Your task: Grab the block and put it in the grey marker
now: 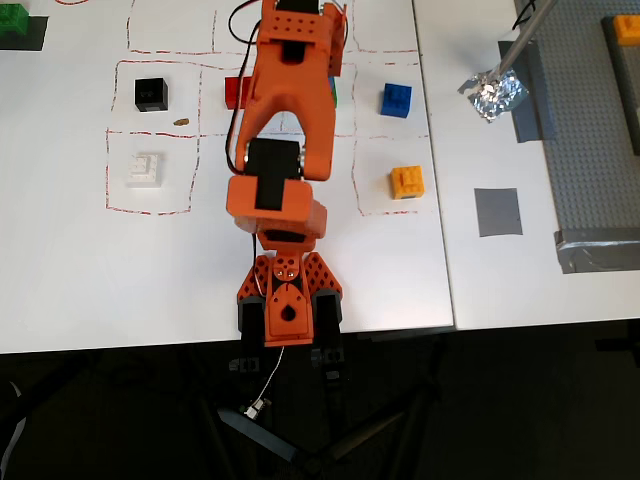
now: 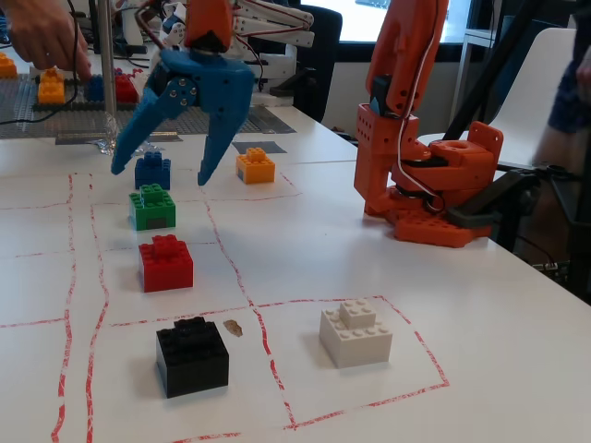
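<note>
Blue fingers hang spread wide apart in the fixed view, tips pointing down at the worktop, clamped on nothing. The gripper hovers just above the green block, which sits at about 6 o'clock from the tips, with the blue brick showing between them further back. From overhead the orange arm covers all of this: fingers cannot be seen there, and only a sliver of green peeks out at the arm's right edge.

Going by size, the grey studded baseplate runs off the right edge of the overhead view, cut by the frame. The grey marker is a flat dark square on the adjoining white worktop, at roughly 4 o'clock from the orange brick, well apart from the block. In the fixed view the marker is only a thin dark strip behind the orange brick. Crumpled foil lies at 12 o'clock from the marker.

The block itself is bright green, square, with a smaller raised piece on top, standing inside red drawn lines. A red brick sits just at its 6 o'clock, then a black brick and a white brick nearer the camera. A person's hand is partly cut off at the top left of the fixed view.
</note>
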Tool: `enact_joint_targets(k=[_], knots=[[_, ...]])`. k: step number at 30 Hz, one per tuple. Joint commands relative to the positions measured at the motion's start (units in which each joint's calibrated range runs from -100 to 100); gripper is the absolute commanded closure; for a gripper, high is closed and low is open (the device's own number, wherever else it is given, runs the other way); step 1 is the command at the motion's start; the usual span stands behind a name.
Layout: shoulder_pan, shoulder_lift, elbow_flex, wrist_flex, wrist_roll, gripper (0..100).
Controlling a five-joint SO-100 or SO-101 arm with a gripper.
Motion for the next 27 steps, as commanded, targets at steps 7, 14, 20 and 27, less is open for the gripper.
enact_joint_targets(k=[7,14,20,27], knots=[[3.22,6.26,-10.27,0.39,0.00,62],[4.37,12.55,-14.53,0.30,0.63,61],[6.49,15.23,-14.62,-2.06,2.49,63],[7.63,16.52,-12.99,-4.92,3.66,71]])
